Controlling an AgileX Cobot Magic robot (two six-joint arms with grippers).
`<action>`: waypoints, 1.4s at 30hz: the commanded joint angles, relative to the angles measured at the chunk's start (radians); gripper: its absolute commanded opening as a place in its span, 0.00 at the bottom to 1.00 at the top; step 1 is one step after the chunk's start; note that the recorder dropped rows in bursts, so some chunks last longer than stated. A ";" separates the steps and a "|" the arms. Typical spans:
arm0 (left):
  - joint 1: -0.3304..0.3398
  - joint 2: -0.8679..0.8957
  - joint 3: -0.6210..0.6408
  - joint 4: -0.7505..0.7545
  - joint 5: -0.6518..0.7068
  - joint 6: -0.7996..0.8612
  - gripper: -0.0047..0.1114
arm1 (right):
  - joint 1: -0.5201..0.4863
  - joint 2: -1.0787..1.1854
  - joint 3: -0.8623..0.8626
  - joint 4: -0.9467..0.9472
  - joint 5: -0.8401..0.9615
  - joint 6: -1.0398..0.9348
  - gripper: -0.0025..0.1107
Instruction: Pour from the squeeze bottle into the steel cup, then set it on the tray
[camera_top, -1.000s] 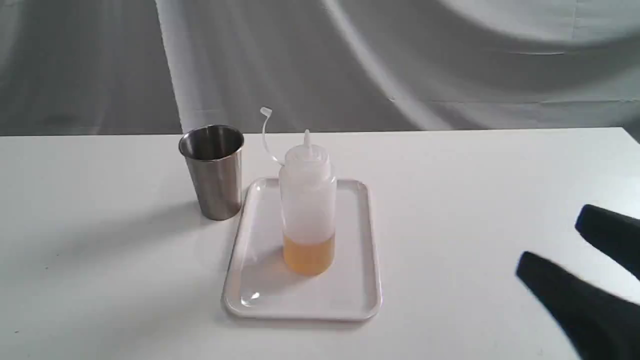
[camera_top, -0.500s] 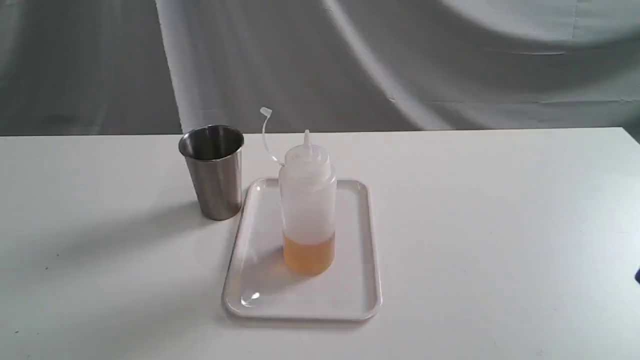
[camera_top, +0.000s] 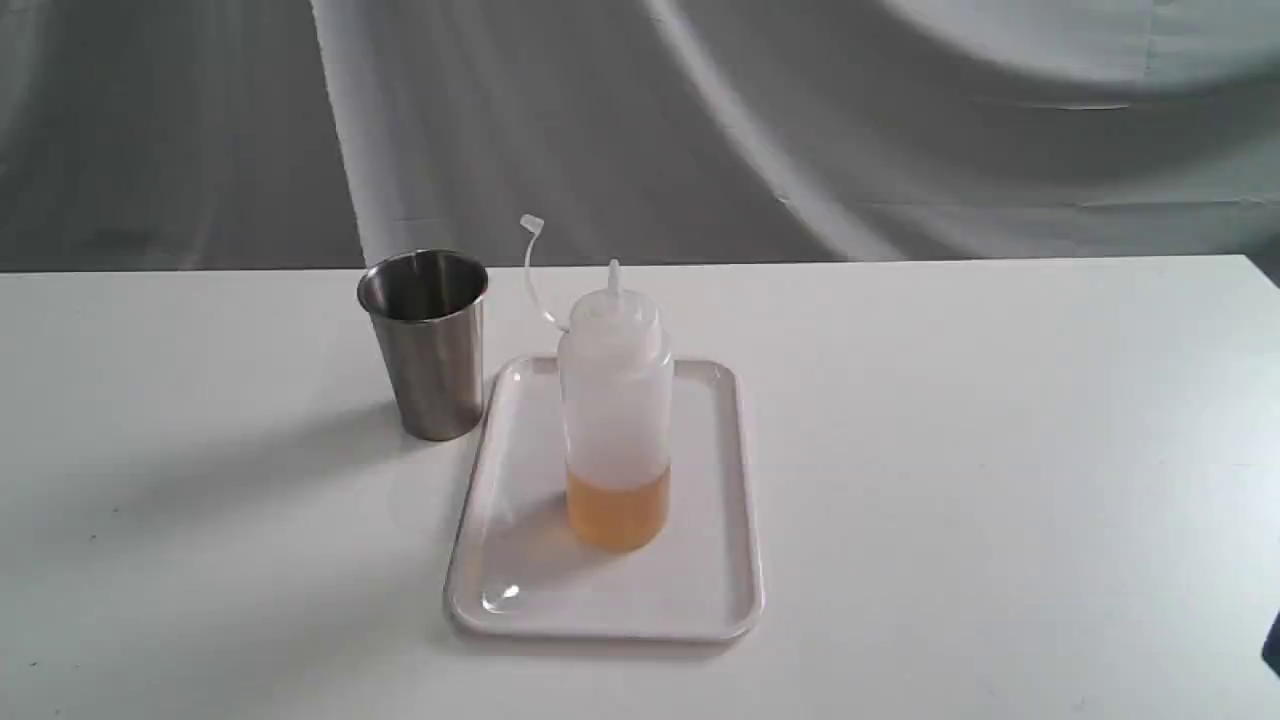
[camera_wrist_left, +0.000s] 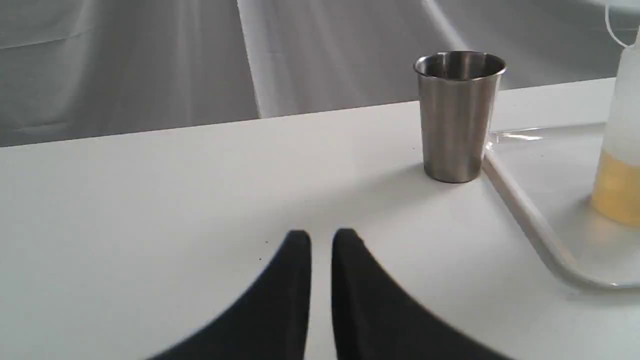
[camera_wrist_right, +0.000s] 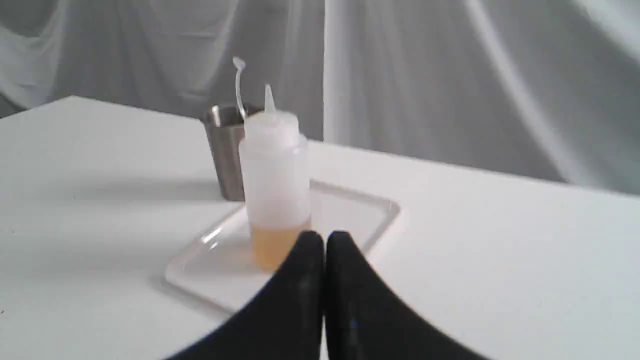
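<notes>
The squeeze bottle (camera_top: 614, 405) stands upright on the white tray (camera_top: 520, 600), amber liquid in its lower part, its cap strap curling up behind. Just off the tray's far left corner stands the steel cup (camera_top: 427, 343), upright on the table. In the exterior view only a dark sliver of the right arm shows at the right edge. My left gripper (camera_wrist_left: 321, 239) is shut and holds nothing, well short of the cup (camera_wrist_left: 459, 115). Away from the bottle (camera_wrist_right: 274, 175) and the tray (camera_wrist_right: 210, 280), my right gripper (camera_wrist_right: 324, 240) is shut with nothing in it.
Everything rests on a white table (camera_top: 1000, 420) whose far edge meets a grey draped cloth backdrop (camera_top: 700, 120). The table's right far corner shows at the exterior view's right side.
The right gripper, open at the exterior view's lower right a second ago, has drawn back out of that view. Bottle, cup and tray have not moved.
</notes>
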 joint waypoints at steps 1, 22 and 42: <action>0.001 -0.005 0.004 0.004 -0.010 -0.001 0.11 | -0.009 -0.004 0.003 0.068 0.097 0.002 0.02; 0.001 -0.005 0.004 0.004 -0.010 -0.001 0.11 | -0.009 -0.232 0.159 0.075 0.047 0.000 0.02; 0.001 -0.005 0.004 0.004 -0.010 -0.001 0.11 | -0.352 -0.232 0.179 0.114 0.083 -0.002 0.02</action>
